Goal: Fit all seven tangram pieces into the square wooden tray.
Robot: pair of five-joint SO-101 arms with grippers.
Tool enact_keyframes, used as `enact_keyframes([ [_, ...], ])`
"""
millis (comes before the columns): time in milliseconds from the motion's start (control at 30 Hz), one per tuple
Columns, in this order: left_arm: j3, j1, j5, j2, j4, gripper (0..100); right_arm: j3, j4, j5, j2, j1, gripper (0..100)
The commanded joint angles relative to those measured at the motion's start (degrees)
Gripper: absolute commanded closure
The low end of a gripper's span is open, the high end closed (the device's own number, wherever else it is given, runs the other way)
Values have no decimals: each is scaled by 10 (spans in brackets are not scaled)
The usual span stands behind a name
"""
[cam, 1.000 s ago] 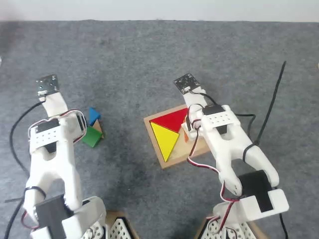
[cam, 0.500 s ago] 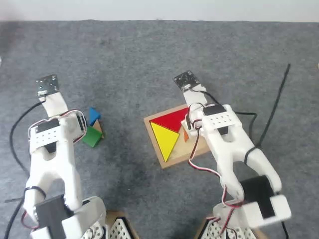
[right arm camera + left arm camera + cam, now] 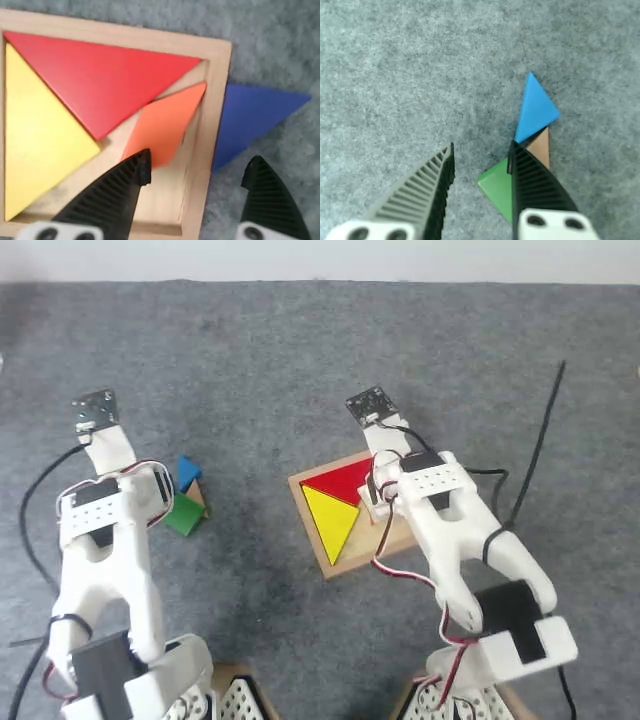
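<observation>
two white robot arms stand side by side on a grey, felt-like surface point(image 3: 250, 360), seen from above. the square wooden tray point(image 3: 318, 554) lies in front of the right arm point(image 3: 455, 530). inside it, a large red triangle point(image 3: 342, 480) fills the far side and a large yellow triangle point(image 3: 328, 520) lies flush against it on the side toward the left arm point(image 3: 100, 540).

in the right wrist view, an orange piece point(image 3: 165, 125) lies in the tray with one corner against the red triangle point(image 3: 100, 80) and another reaching the tray's wall point(image 3: 216, 100). whether it sits flat cannot be told. a dark blue triangle point(image 3: 250, 117) lies outside on the surface, touching that wall. the right tool point(image 3: 199, 162) is spread wide and holds nothing. one finger is over the tray floor just beside the orange piece, the other is outside over the grey surface near the dark blue triangle.

well apart from the tray, beside the left arm, three pieces lie clustered: a light blue triangle point(image 3: 535, 107), a tan piece point(image 3: 540, 145) touching it, and a green piece point(image 3: 497, 185). the left tool point(image 3: 481, 150) is parted and empty, with one finger over the green and tan pieces and the other over bare surface.
</observation>
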Motion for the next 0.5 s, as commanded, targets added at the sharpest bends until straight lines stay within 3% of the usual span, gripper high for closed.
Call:
enact_keyframes([
  [0,-20,5,-3,-3,1,827,-22,-12,18,36,6,690],
  [467,-20,5,-3,-3,1,827,-85,-7,32,44,50,691],
])
